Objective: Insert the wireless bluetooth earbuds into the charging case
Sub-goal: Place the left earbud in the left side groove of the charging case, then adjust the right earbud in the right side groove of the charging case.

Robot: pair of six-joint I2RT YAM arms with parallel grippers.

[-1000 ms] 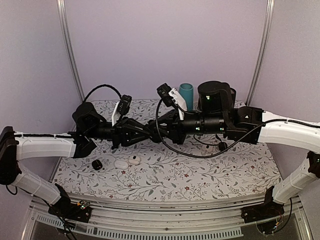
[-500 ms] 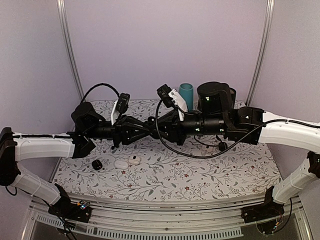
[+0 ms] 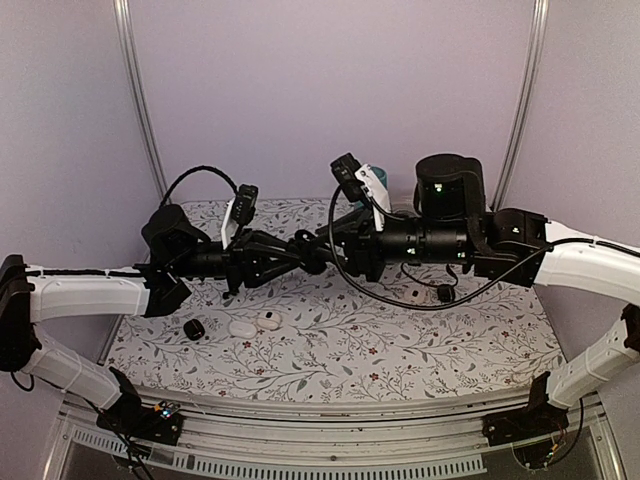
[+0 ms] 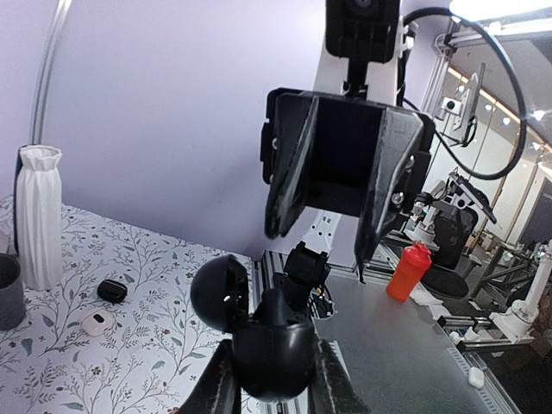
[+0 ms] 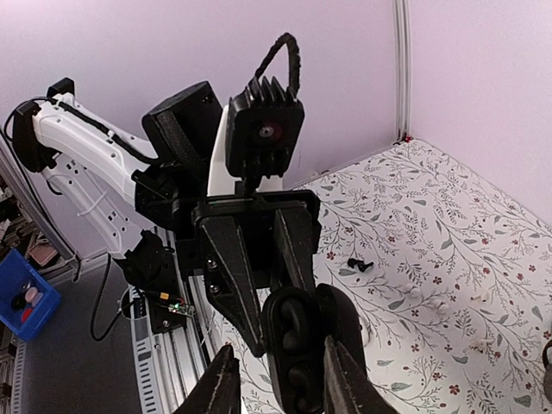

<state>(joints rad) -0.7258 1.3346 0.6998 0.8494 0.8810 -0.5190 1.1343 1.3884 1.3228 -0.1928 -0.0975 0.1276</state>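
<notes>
My left gripper (image 4: 273, 347) is shut on the black charging case (image 4: 272, 354), held in the air with its lid (image 4: 220, 289) swung open. In the right wrist view the case (image 5: 302, 345) faces me. Two black bud-shaped forms, the earbuds (image 5: 297, 321), sit in its wells, hard to separate black on black. My right gripper (image 5: 278, 343) is open, one finger on each side of the case and touching nothing. From the left wrist, the right gripper (image 4: 321, 243) hangs just above the case with an empty gap. In the top view, left gripper (image 3: 298, 250) and right gripper (image 3: 336, 240) meet mid-table.
Two white cases (image 3: 242, 327) (image 3: 268, 320) and a small black case (image 3: 194, 329) lie on the floral cloth at the front left. A white vase (image 4: 39, 216) and a grey cup (image 4: 7, 293) stand at the back. A tiny black item (image 5: 355, 264) lies on the cloth.
My right gripper has opened and drawn back to the right and slightly up, away from the case. The left gripper has kept the case almost still.
</notes>
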